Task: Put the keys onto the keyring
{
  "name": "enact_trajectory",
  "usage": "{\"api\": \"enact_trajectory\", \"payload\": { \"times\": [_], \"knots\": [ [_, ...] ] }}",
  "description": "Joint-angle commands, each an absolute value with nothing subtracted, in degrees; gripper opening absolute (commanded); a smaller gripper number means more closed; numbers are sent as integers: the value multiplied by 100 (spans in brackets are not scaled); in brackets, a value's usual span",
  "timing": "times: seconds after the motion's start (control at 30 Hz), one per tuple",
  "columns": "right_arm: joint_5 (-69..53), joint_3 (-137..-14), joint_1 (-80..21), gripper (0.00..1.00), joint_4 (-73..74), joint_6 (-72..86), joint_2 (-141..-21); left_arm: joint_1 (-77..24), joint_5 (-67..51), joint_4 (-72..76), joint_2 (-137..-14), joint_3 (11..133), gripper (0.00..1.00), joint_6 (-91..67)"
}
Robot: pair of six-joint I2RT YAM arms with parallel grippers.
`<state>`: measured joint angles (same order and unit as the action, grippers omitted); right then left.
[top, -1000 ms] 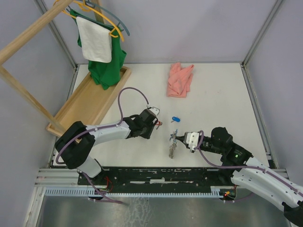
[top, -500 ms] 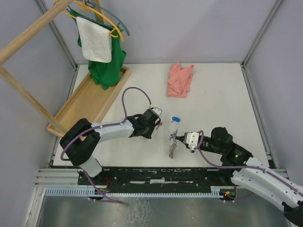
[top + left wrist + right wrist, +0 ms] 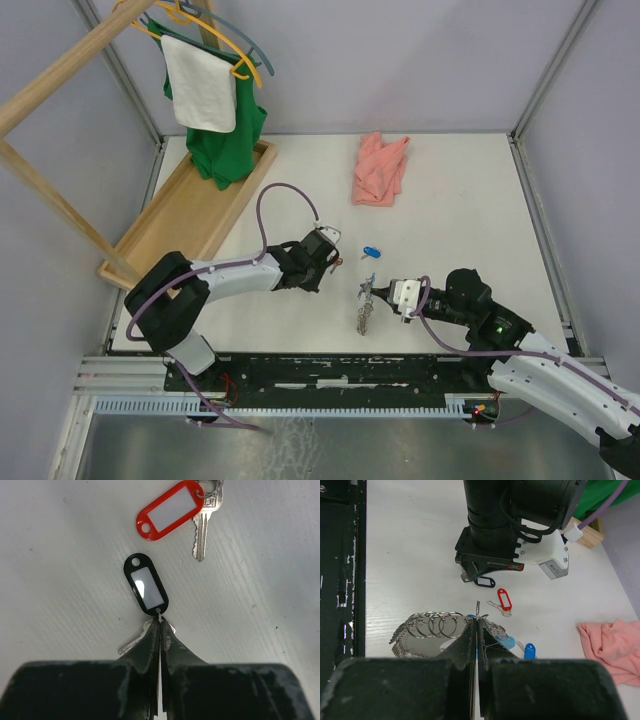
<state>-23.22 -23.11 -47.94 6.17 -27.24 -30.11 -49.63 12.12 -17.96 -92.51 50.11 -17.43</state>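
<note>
My left gripper (image 3: 160, 625) is shut on the small ring of the black-tagged key (image 3: 146, 584), low over the table; its silver blade (image 3: 131, 643) sticks out beside the fingers. A red-tagged key (image 3: 170, 511) lies just beyond it. My right gripper (image 3: 477, 622) is shut on the keyring (image 3: 432, 626), a loop strung with many silvery rings and pieces, with a light-blue tag (image 3: 507, 643) behind the fingers. In the top view the left gripper (image 3: 326, 262) is left of the keyring (image 3: 366, 312), and the right gripper (image 3: 381, 292) is at the keyring's top. A blue-tagged key (image 3: 372, 251) lies behind it.
A pink cloth (image 3: 380, 168) lies at the back middle. A wooden tray (image 3: 190, 215) sits at the back left, under a green shirt and white towel on hangers (image 3: 215, 100). Metal frame posts mark the table's corners.
My left gripper has closed, staying low at the black-tagged key. The right arm and the keyring have not moved.
</note>
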Motion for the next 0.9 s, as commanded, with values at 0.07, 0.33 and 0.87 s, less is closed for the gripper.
{"api": "enact_trajectory", "payload": {
  "times": [0.07, 0.33, 0.87],
  "knots": [
    [-2315, -2582, -4788, 1, 346, -2681, -2986, -4982, 1398, -1897, -8807, 5054, 3, -1577],
    [-2407, -2678, -4789, 1, 419, -2721, -3011, -4964, 1023, -663, -7591, 4136, 3, -1031],
    [-2593, -2751, -4788, 1, -82, -2067, -3308, -4808, -337, 3429, -5515, 1932, 3, 254]
  ]
}}
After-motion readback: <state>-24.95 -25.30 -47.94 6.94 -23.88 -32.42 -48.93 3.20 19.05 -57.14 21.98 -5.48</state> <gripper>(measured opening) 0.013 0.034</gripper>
